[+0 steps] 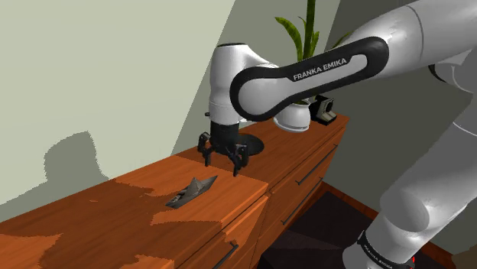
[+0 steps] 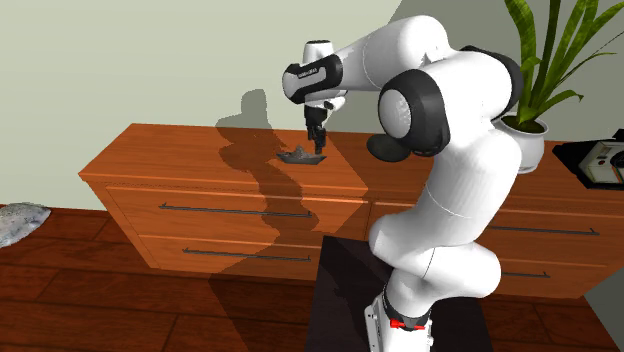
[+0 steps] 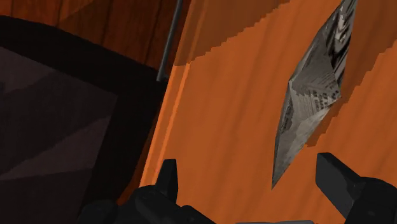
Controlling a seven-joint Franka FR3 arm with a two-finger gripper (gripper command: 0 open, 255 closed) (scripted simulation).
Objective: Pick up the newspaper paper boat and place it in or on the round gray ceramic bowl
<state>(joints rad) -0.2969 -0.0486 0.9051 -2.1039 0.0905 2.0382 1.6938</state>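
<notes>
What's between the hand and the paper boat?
Nothing: in the shoulder view, only bare wooden dresser top separates the open hand from the newspaper boat.

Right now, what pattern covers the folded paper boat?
The folded paper boat is grey newsprint with dark print, clearest in the wrist view.

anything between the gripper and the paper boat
Nothing visible. The black two-finger gripper hangs with open jaws above and slightly beside the grey newspaper-print paper boat, which lies on the brown wooden dresser top. Only open air separates them.
</notes>
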